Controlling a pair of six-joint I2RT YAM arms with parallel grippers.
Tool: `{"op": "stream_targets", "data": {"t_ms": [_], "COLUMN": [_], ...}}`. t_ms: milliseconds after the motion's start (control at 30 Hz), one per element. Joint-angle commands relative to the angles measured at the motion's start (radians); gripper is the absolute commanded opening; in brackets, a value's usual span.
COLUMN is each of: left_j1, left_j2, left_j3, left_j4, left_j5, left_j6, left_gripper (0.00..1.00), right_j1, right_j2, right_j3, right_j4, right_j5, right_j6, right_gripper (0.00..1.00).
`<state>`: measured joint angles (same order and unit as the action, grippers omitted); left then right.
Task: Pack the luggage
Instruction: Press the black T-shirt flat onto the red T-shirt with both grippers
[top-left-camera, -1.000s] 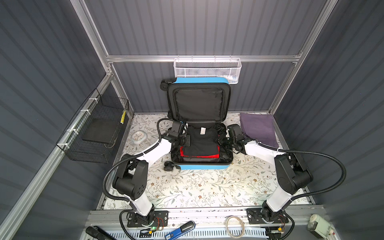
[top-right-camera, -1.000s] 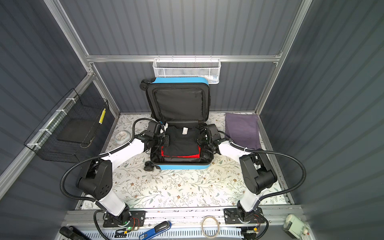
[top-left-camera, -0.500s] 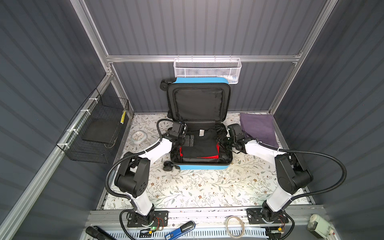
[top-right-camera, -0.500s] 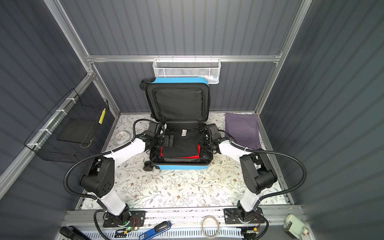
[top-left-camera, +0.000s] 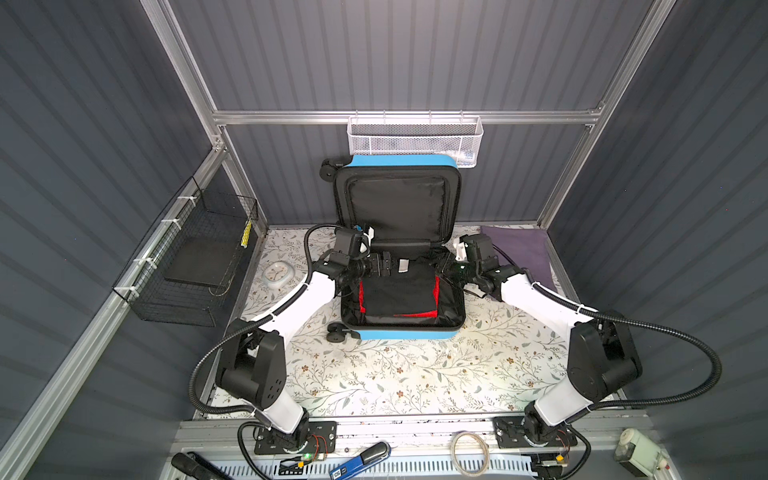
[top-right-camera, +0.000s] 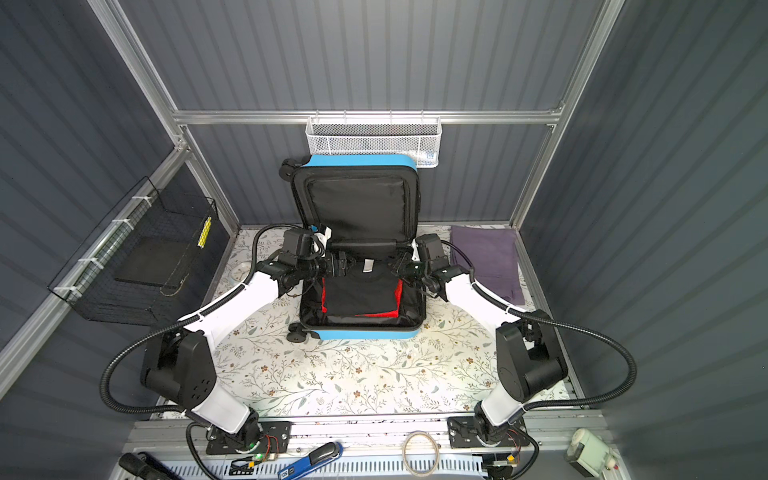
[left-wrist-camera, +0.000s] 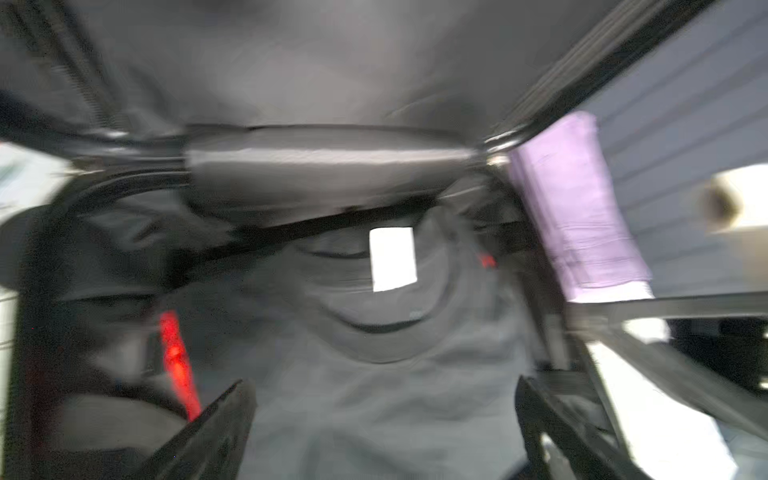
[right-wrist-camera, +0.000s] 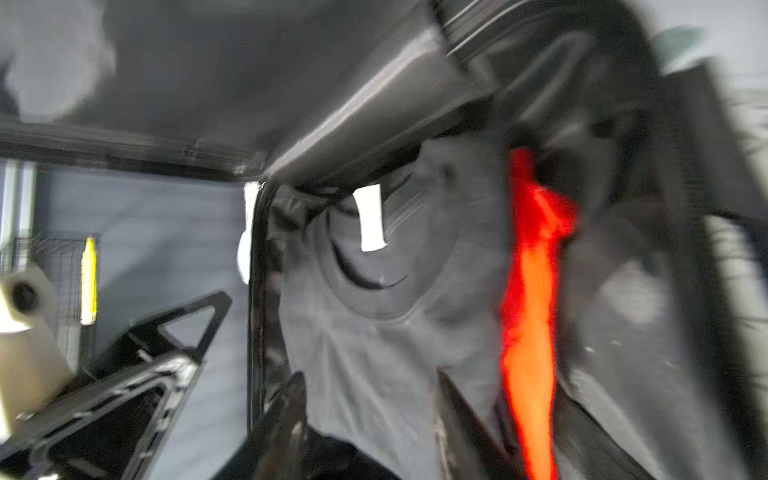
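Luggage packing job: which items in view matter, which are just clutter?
Job: luggage; black shirt and red garment inside; probably the purple cloth.
Lying about: white mesh basket, black wire basket; clock unclear.

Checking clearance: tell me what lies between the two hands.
In both top views, the collar of the black shirt, with its white tag, lies between the left hand and right hand, inside the luggage.

Raised lid (top-left-camera: 397, 203) walls the luggage (top-left-camera: 401, 333) behind (front and top open).
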<state>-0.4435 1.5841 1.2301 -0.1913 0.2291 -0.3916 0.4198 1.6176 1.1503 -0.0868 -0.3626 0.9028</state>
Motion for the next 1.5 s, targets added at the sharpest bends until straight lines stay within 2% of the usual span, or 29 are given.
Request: {"op": "stream_targets", "data": {"t_ms": [0,167,400,800,867,1100,1333,1467], "left_j1": [-0.001,-0.003,-0.004,-0.003,-0.002,0.015,0.029,0.029], "left_j2": [-0.055,-0.078,0.003,-0.052,-0.032,0.088,0.177,0.197], "left_j3": [-0.112,-0.283,-0.353,-0.176,-0.141,-0.058,-0.084,-0.082], "left_j4": [0.089,0.228,0.279,0.146,0.137,0.136,0.186,0.207], "left_j5": [0.134,0.153,0.114,0.092,0.062,0.063,0.051,0.054], "left_j6": [-0.098,-0.139,-0.121,-0.084,-0.071,-0.024,-0.009,-0.009], "left_gripper": [1.00,1.00,1.00,1.00,1.00,1.00,1.00,1.00], "right_j1": [0.009,0.004,-0.023,-0.035,-0.028,0.010,0.023,0.020], "right_j2": [0.039,0.123,0.191,0.027,0.009,-0.006,0.038,0.038], "right_j3": [-0.011,-0.051,-0.051,-0.039,-0.055,-0.147,-0.248,-0.250], "right_j4": [0.066,0.162,0.162,0.097,0.104,0.164,0.237,0.236], "right_j5": [-0.109,-0.121,-0.116,-0.128,-0.132,-0.148,-0.141,-0.153], "right_j6": [0.017,0.044,0.033,0.005,0.018,0.057,0.089,0.078], "right_gripper": [0.43,0.42,0.45,0.55,0.55,0.56,0.56,0.57]}}
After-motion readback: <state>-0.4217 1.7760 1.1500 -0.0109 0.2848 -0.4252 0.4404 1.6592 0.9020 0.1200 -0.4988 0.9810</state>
